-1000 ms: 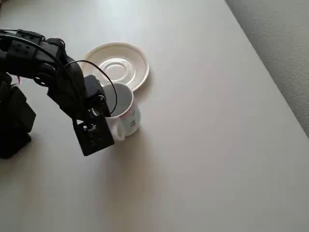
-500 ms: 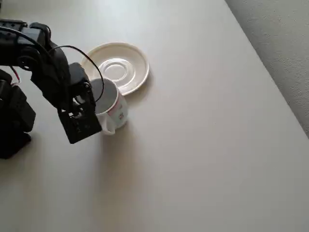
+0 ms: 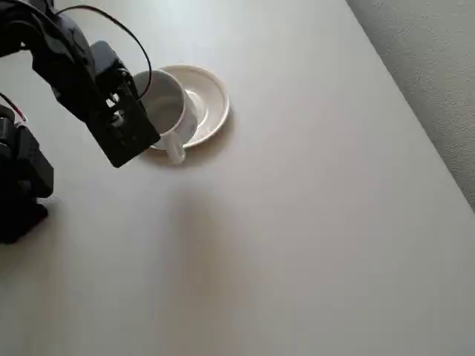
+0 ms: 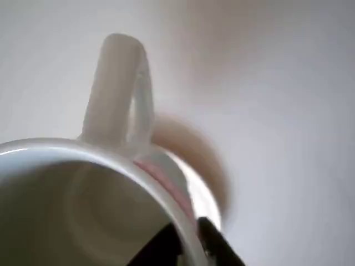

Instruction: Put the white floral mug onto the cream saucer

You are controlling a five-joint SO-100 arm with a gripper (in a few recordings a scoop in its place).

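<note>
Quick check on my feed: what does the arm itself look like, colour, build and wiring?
The arm is all black, built of blocky, boxy segments. A thin black cable loops above it, and a bit of red wiring shows near the base. The gripper is black too, with a flat rectangular block on it.

white floral mug point(image 3: 169, 111) with thin red rim line, cream saucer point(image 3: 211, 100), black end effector point(image 3: 137, 100)

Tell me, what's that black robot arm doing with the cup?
The robot's gripper grips the white floral mug by its rim, one of its fingers outside the wall. In the overhead view the mug hangs over the left part of the cream saucer, handle pointing toward the bottom of the picture. Whether it touches the saucer yet, I cannot tell. The table is pale.
</note>
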